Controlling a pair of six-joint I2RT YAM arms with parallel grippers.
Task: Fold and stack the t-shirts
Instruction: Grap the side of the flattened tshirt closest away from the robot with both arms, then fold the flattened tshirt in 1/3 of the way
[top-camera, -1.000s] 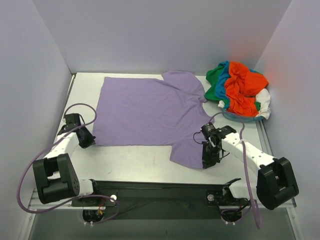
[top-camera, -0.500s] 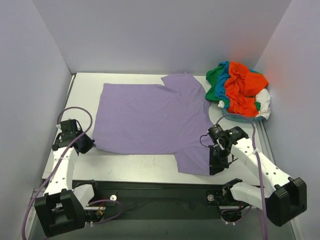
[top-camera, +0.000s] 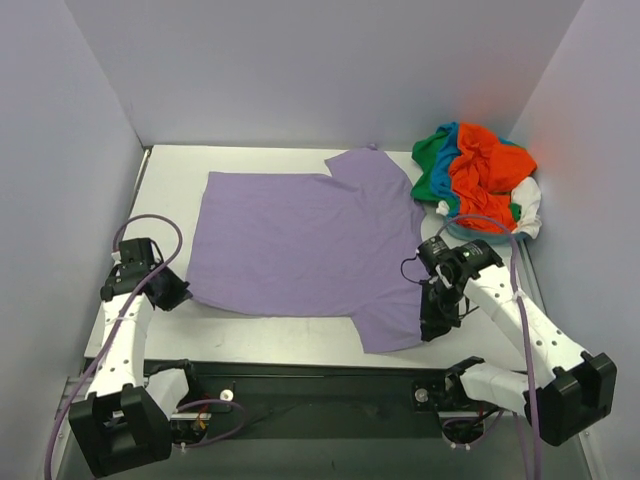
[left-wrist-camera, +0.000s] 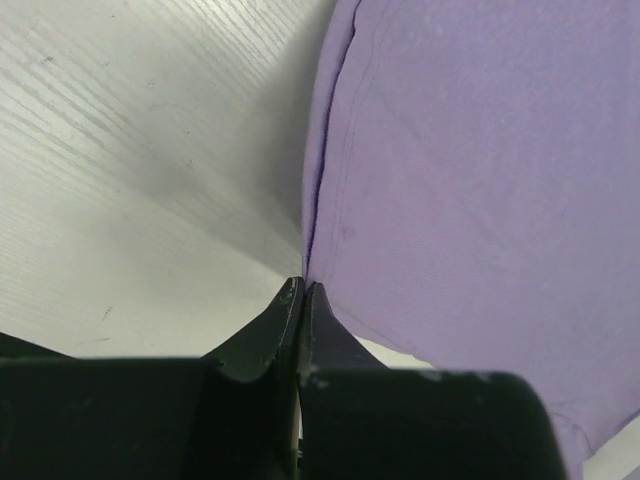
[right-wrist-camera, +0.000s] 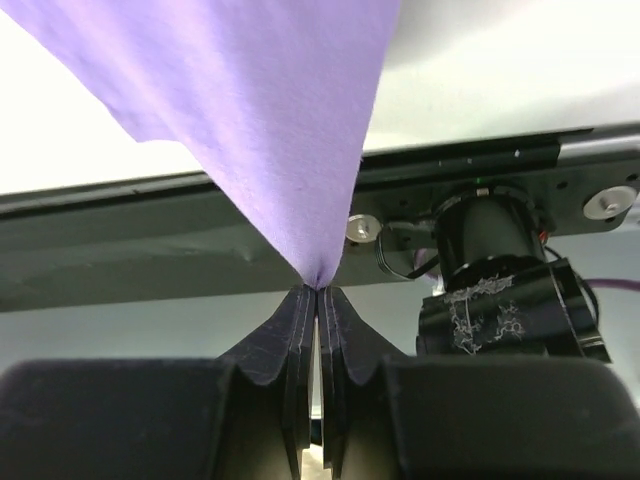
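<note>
Top external: lavender t-shirt (top-camera: 300, 240) lies spread across the middle of the table (top-camera: 280, 328). Hem faces left, one sleeve is at the far edge and the other at near right. The body is flat with light wrinkles; the near-right sleeve is pulled up off the surface.

Left gripper (top-camera: 178, 293) is clenched on the near-left hem corner. In the left wrist view the tips (left-wrist-camera: 301, 290) are pressed together low over the table with the hem edge pinched between them.

Right gripper (top-camera: 432, 325) is clenched on the tip of the near sleeve. In the right wrist view the cloth fans out taut from the closed tips (right-wrist-camera: 318, 290).

The pile (top-camera: 480, 185) sits in the far right corner. It has the orange-red shirt (top-camera: 482, 175) on top, the green shirt (top-camera: 430, 168) and teal-blue shirt (top-camera: 447, 150) on its left side, and the white shirt (top-camera: 530, 205) at its right edge. It's just beside the far sleeve, contact unclear from this angle.

Obstructions:
- The right arm's cable (top-camera: 490, 222) arcs between the pile and the right gripper.
- The left arm's cable (top-camera: 150, 222) loops over the table left of the hem.
- A black rail (top-camera: 300, 375) runs along the near edge, close under the lifted sleeve.
- Walls (top-camera: 320, 70) close off three sides.
</note>
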